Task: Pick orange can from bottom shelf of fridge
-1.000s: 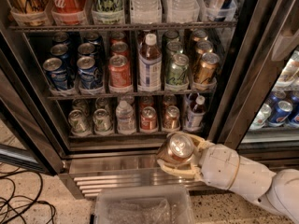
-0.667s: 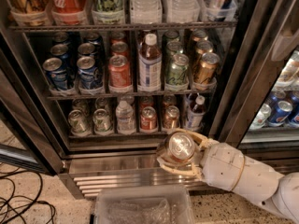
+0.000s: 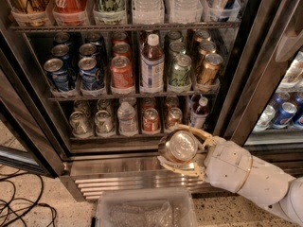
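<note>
My gripper (image 3: 171,146) is shut on the orange can (image 3: 180,148). The can shows its silver top with pull tab and a coppery side. I hold it in front of the fridge's stainless-steel lower frame (image 3: 118,167), just below and outside the bottom shelf (image 3: 118,137). My cream fingers (image 3: 191,129) wrap above and below the can. On the bottom shelf stand a red can (image 3: 150,119), another coppery can (image 3: 173,116), silver-green cans (image 3: 90,122), a small water bottle (image 3: 127,117) and a dark bottle (image 3: 200,111).
A clear plastic bin (image 3: 147,209) sits on the floor right under my arm. Black cables (image 3: 19,207) lie at bottom left. The open glass door (image 3: 23,141) is on the left, and the door frame (image 3: 255,79) on the right. The racks above hold blue, red and gold cans.
The gripper with the can has shifted slightly up in the view and stays in front of the lower frame. The shelves look the same.
</note>
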Tool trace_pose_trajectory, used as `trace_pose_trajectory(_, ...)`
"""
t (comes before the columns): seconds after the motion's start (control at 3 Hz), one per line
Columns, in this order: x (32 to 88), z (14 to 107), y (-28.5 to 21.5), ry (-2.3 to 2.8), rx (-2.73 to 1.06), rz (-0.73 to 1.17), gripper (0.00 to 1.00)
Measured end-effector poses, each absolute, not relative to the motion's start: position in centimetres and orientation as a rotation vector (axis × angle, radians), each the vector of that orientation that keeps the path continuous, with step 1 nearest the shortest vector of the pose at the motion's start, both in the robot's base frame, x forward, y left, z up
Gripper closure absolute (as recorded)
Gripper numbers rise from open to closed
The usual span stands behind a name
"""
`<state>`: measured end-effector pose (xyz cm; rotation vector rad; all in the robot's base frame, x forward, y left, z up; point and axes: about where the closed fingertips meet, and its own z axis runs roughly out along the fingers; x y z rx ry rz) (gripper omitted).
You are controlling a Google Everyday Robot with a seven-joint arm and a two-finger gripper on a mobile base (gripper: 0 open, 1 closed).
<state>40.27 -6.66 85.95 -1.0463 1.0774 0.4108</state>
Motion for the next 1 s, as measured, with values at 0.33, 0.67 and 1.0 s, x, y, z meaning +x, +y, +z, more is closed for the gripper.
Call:
trace_pose_trajectory(0.33,42.9,89.0,-7.8,1.021,-0.946,0.349,1.0)
trace_pose_trajectory(0.67,44.0,89.5,-8.6,1.037,-0.895,0.314,1.0)
trace_pose_trajectory(1.0,44.0,89.5,-8.6,1.037,-0.895,0.314,1.0)
